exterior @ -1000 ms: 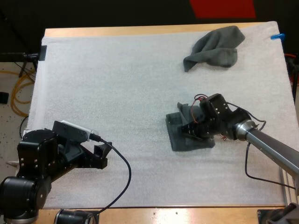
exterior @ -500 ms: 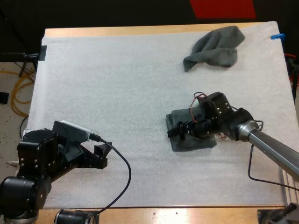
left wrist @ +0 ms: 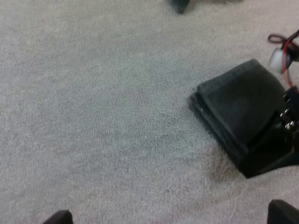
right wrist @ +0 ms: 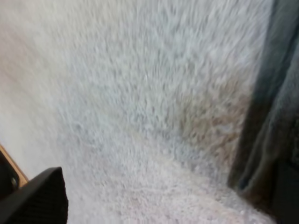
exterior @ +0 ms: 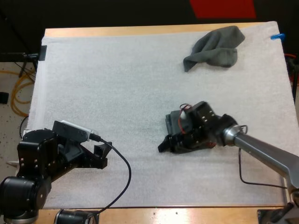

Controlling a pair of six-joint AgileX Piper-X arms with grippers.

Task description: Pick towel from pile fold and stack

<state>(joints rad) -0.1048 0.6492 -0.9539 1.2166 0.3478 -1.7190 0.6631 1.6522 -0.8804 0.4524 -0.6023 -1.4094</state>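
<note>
One folded towel (left wrist: 238, 107) lies on the mat (exterior: 117, 84), so that part is judged done. Well beyond it a crumpled towel (exterior: 215, 46) is left to be picked, folded and stacked. The right gripper (exterior: 166, 143) is held open at the folded towel's left edge. The left gripper (exterior: 102, 154), open too, is parked farther left, clear of the path.

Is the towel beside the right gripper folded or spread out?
Folded. The towel is a compact rectangle, and the left wrist view shows layered edges stacked along its side.
</note>
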